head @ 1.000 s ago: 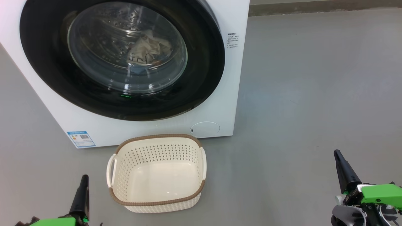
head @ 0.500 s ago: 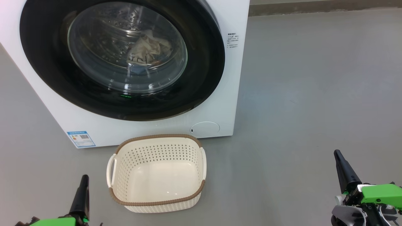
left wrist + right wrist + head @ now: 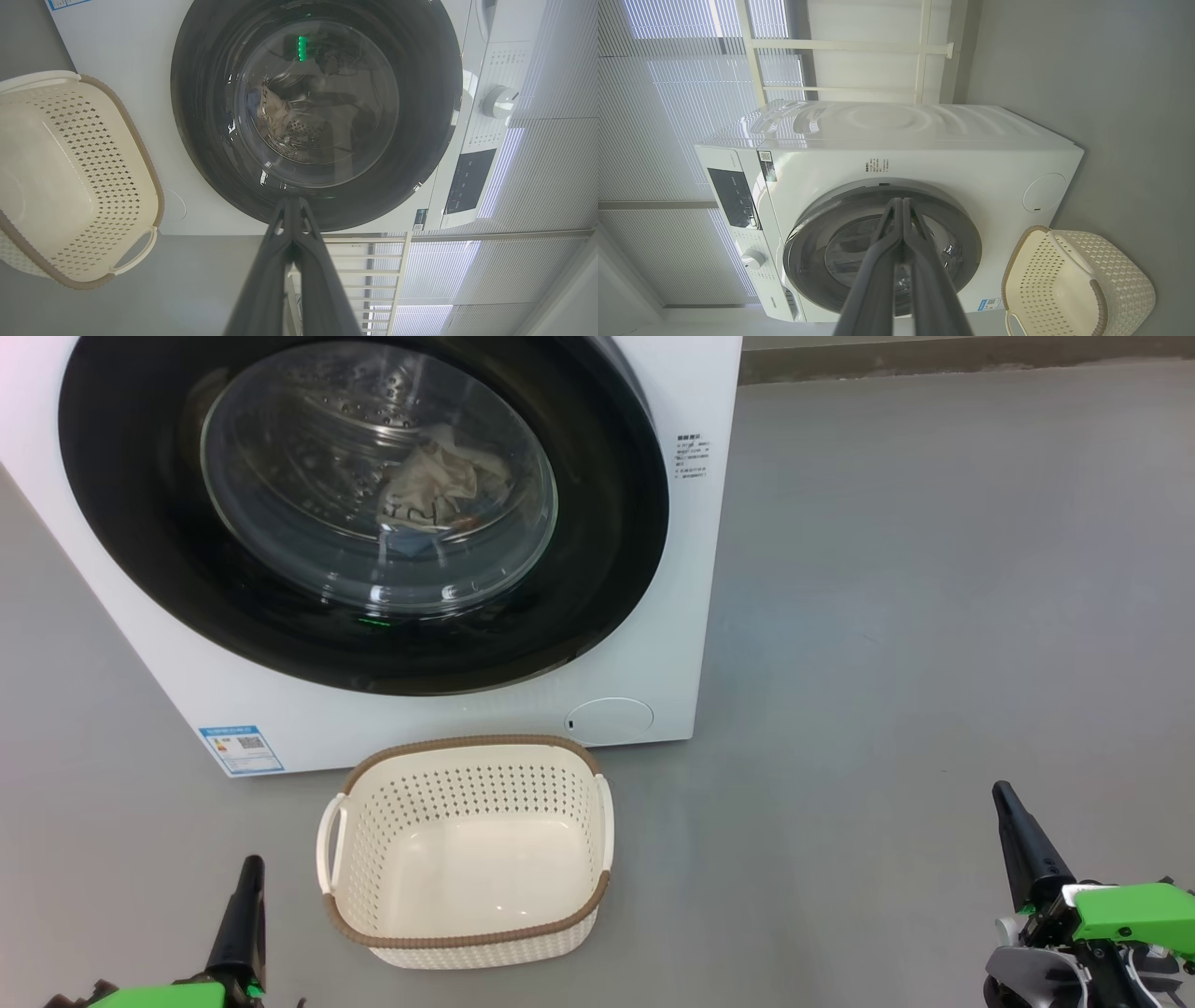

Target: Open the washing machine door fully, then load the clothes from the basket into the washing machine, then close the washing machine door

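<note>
The opening of the washing machine (image 3: pixel 663 644) is barred by the washing machine door (image 3: pixel 607 523), which is seen shut flat against the front. The clothes (image 3: pixel 429 490) are sealed behind its glass. Just in front of the washing machine, below the door, the floor is occupied by the basket (image 3: pixel 467 793), whose top is left open. To the right of the washing machine, a wide stretch of grey floor (image 3: pixel 934 616) is left free. Behind the washing machine, passage is closed off by a white railing (image 3: pixel 850 45).

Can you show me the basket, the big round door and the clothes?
the basket (image 3: pixel 467 793), head view, its holey back wall.
the washing machine door (image 3: pixel 611 523), head view, black ring right of the window.
the clothes (image 3: pixel 434 485), head view, beige cloth behind the glass.
</note>
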Motion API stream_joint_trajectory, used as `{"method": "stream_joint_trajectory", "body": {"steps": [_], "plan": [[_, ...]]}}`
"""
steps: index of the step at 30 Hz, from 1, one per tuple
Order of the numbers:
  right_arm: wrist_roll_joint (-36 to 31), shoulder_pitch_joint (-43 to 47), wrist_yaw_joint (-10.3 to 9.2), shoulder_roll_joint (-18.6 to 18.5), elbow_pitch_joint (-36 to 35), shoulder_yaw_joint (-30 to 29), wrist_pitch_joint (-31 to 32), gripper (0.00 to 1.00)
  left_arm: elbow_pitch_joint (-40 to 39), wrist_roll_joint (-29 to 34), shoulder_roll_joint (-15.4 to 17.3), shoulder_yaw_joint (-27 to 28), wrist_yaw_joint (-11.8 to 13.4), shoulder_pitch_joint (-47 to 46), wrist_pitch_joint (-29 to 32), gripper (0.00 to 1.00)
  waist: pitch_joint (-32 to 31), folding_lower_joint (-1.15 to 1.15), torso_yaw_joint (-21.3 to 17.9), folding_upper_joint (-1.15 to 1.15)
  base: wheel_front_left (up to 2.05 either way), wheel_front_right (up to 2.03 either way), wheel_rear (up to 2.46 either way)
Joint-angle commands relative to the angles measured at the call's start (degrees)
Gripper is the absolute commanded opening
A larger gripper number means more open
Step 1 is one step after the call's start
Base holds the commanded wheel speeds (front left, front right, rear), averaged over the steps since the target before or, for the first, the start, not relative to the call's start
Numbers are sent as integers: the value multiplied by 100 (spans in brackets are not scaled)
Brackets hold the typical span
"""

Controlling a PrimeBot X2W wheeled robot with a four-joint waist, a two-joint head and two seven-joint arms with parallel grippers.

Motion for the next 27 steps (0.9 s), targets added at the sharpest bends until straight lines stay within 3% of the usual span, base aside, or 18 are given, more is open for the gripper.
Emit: {"method": "stream_joint_trajectory", "body": {"steps": [1, 27], "plan": [[-5, -242, 10, -33, -139, 102, 50, 0, -172, -66, 54, 183, -14, -219, 42, 0, 0, 0, 0, 0, 0, 0, 0], [-12, -243, 10, -27, -138, 94, 57, 0, -171, -66, 54, 183, -15, -219, 42, 0, 0, 0, 0, 0, 0, 0, 0]]}}
